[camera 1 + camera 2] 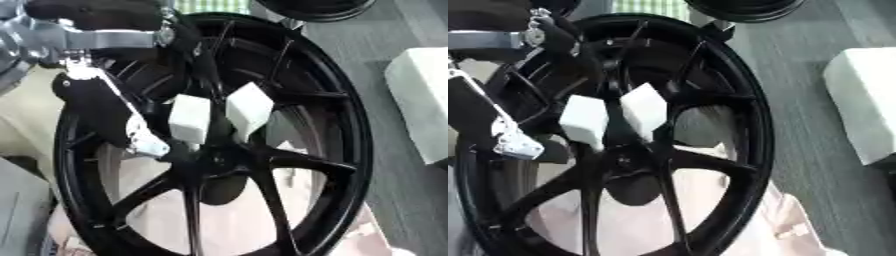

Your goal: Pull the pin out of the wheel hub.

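Observation:
A large black spoked wheel (346,150) fills both views, and its hub (214,162) sits just below the middle. My left arm comes in from the upper left, black with silver joints. My left hand (140,137) reaches over the spokes to the hub. Two white blocks (190,119) stand close together just above the hub. My right hand shows in neither view.
A white block (424,100) lies on the grey floor to the right of the wheel. A second black wheel (315,7) shows at the top edge. Pale pink cloth (227,220) lies under the spokes, and a beige surface (26,120) lies at the left.

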Action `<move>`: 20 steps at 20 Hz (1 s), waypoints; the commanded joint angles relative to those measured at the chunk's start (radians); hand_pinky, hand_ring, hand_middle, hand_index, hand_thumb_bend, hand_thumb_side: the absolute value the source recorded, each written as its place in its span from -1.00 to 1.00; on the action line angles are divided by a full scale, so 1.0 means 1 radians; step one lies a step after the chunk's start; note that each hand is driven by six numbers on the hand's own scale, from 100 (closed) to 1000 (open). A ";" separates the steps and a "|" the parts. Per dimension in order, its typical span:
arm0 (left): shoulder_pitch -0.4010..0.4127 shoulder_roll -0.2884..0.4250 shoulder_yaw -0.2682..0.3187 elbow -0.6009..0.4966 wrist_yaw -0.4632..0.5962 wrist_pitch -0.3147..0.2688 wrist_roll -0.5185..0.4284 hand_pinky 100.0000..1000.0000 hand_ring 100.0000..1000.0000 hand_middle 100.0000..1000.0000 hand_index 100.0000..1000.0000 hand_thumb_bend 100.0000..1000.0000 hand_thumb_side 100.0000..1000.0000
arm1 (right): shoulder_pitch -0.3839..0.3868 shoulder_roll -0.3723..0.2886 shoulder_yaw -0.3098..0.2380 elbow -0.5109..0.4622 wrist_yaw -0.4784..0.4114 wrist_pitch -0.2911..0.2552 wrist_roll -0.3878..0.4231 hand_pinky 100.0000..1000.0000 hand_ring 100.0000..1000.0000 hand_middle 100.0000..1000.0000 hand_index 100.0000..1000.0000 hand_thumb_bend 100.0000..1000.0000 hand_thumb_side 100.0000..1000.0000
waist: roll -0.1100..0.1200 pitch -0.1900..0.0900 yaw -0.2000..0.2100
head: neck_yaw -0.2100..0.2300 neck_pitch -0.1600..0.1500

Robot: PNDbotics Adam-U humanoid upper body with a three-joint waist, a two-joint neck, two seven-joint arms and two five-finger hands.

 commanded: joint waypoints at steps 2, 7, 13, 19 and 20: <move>-0.016 -0.005 -0.004 0.033 -0.029 -0.009 0.007 0.35 0.34 0.38 0.57 0.07 -0.35 | -0.011 -0.024 -0.002 -0.016 -0.010 -0.003 0.003 0.68 0.46 0.14 0.48 -0.95 -0.40 | -0.005 -0.028 -0.002 | 0.003 -0.006; -0.019 -0.024 -0.015 0.082 -0.058 -0.029 0.012 0.35 0.33 0.37 0.57 0.07 -0.35 | -0.013 -0.021 -0.001 -0.016 -0.012 -0.003 0.005 0.68 0.46 0.14 0.48 -0.96 -0.40 | -0.005 -0.028 -0.005 | -0.010 -0.022; -0.024 -0.039 -0.024 0.115 -0.073 -0.048 0.008 0.34 0.31 0.34 0.56 0.08 -0.36 | -0.014 -0.021 0.001 -0.016 -0.014 -0.003 0.007 0.68 0.46 0.15 0.48 -0.96 -0.40 | -0.004 -0.028 -0.006 | -0.020 -0.036; -0.026 -0.045 -0.022 0.120 -0.056 -0.058 0.017 0.29 0.19 0.18 0.49 0.01 -0.40 | -0.015 -0.021 0.000 -0.017 -0.015 -0.002 0.005 0.68 0.46 0.15 0.48 -0.97 -0.40 | -0.004 -0.029 -0.007 | -0.018 -0.037; -0.026 -0.044 -0.021 0.117 -0.050 -0.056 0.018 0.28 0.18 0.17 0.47 0.00 -0.41 | -0.015 -0.021 0.000 -0.017 -0.016 -0.002 0.005 0.68 0.46 0.15 0.48 -0.97 -0.40 | -0.004 -0.029 -0.007 | -0.018 -0.037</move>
